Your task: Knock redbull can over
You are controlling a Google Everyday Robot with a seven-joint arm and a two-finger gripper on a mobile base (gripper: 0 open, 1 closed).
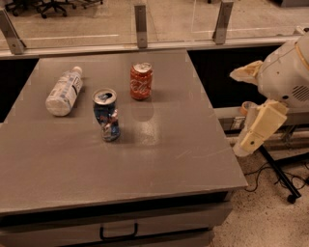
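Gripper (256, 131) hangs at mid-right of the frame, beyond the table's (169, 164) right edge; its fingers are parted wide; the redbull can (107, 115) stands upright left of centre, well apart, straight leftward.

Place: an office-style robot lab.
Far edge: glass partition (178, 17) on metal posts (140, 25); rolling office chairs (48, 6) beyond the far left corner.
Front edge: grey table (169, 159) with a handled drawer (118, 232) beneath.
Right edge: gripper (257, 131) off the table, above speckled floor (251, 226) with cables (270, 181).
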